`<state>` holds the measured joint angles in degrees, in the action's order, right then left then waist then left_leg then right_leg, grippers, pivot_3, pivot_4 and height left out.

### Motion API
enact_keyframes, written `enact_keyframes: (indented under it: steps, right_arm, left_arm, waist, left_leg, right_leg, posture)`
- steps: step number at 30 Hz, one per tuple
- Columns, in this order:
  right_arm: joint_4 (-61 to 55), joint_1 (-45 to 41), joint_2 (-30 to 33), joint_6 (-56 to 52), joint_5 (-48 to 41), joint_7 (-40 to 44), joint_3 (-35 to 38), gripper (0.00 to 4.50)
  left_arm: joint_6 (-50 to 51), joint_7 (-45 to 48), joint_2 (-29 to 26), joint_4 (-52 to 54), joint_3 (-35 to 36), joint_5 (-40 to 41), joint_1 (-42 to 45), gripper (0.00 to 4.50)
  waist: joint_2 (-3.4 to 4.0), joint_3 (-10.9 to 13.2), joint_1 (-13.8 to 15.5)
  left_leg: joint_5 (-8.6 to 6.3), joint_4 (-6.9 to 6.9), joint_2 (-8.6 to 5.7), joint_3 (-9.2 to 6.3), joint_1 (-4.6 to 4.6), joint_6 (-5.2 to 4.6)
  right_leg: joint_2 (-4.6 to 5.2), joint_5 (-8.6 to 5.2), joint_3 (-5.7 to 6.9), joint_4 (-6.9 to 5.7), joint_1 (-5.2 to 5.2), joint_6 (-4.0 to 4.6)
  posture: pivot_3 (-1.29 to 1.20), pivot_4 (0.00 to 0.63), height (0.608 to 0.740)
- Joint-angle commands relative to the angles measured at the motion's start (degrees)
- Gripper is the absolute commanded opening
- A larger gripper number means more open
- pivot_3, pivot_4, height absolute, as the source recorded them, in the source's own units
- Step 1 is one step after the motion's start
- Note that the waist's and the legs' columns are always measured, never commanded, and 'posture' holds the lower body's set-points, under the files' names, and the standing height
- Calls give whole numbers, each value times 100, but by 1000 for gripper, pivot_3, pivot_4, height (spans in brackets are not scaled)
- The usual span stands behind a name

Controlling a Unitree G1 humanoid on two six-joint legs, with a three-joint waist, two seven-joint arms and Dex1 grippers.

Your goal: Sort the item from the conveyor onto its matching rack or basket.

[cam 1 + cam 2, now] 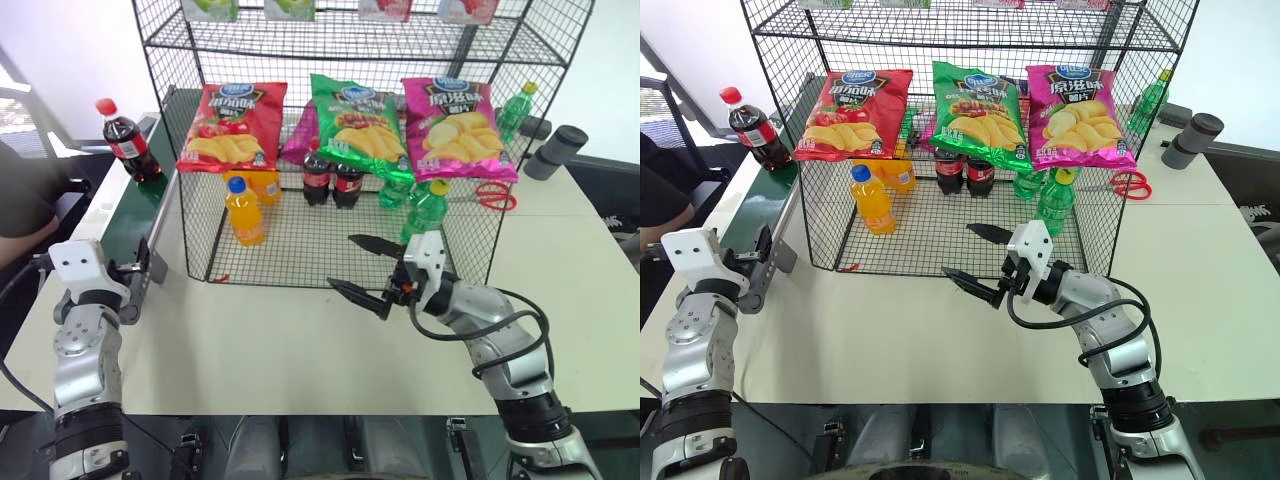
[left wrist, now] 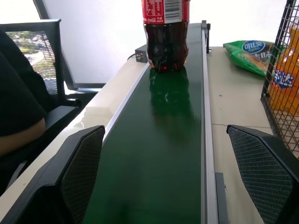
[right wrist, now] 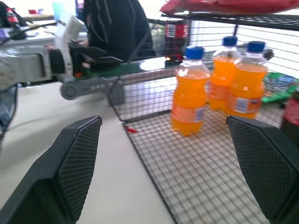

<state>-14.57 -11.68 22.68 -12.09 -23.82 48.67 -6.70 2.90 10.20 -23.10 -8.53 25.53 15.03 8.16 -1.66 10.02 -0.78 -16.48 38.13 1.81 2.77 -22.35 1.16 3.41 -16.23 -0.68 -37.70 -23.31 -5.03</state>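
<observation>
Dark cola bottle (image 1: 125,139) upright on green conveyor (image 1: 135,205), at 10 o'clock.
Left gripper (image 2: 173,182) and right gripper (image 1: 367,272) both spread, empty; wire rack (image 1: 340,150) at 12.

Cola bottles (image 1: 128,140) – three; orange soda bottles (image 1: 868,200) – three; chip bags (image 1: 232,128) on rack – three.

Bright, even daylight floods the scene from blown-out windows behind the conveyor (image 2: 163,140), whose glossy belt mirrors the cola bottle (image 2: 166,32), while the right wrist view is softly motion-blurred throughout.
</observation>
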Motion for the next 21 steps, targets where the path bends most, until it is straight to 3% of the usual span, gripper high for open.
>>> enact_keyframes:
  steps: [1, 21]
  right_arm:
    - [-268, 7, -71, 32, -92, 16, -60, 4440]
    - [-76, -84, -155, 140, 30, 54, -130, 4440]
  left_arm:
    - [-177, 29, -125, 48, 88, -22, 23, 4500]
    - [-403, -204, -176, -125, 198, -80, 88, 4500]
  waist:
    - [0, 0, -1]
    - [0, 0, -3]
  left_leg:
    - [0, 0, 0, 0, 0, 0]
    - [0, 0, 0, 0, 0, 0]
  right_leg:
    - [0, 0, 0, 0, 0, 0]
    - [2, 0, 1, 0, 0, 0]
  posture:
    - [0, 150, 740]
    - [0, 150, 740]
